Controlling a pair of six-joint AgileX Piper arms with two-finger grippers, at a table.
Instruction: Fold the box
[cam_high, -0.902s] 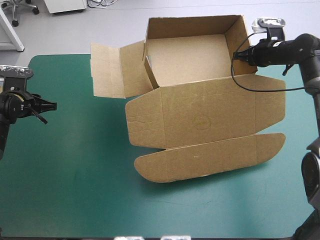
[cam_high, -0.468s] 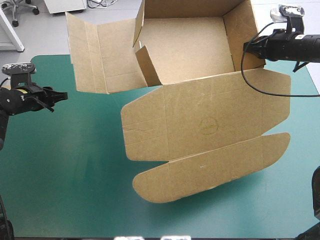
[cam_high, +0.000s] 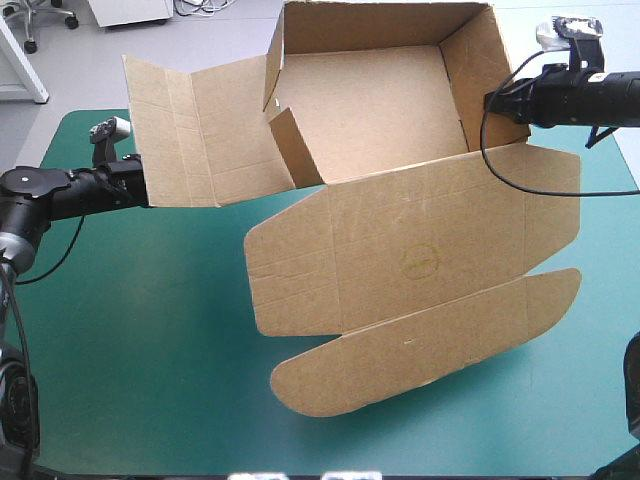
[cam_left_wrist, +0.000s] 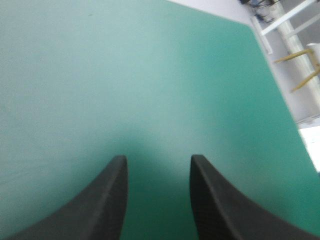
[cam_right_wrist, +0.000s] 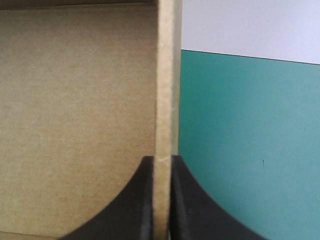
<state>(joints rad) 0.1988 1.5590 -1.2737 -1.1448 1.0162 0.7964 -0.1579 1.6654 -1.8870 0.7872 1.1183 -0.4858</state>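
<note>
The right gripper (cam_right_wrist: 162, 159) pinches the brown box's (cam_high: 400, 240) right wall (cam_right_wrist: 167, 100) between nearly closed fingers; the left gripper (cam_left_wrist: 157, 159) gapes empty beside the loose side flap (cam_high: 190, 140). Held by one edge, the box may twist or slip.

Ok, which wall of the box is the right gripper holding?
The side wall on the right arm's side: the right gripper is shut on its edge. The far wall stands free.
</note>
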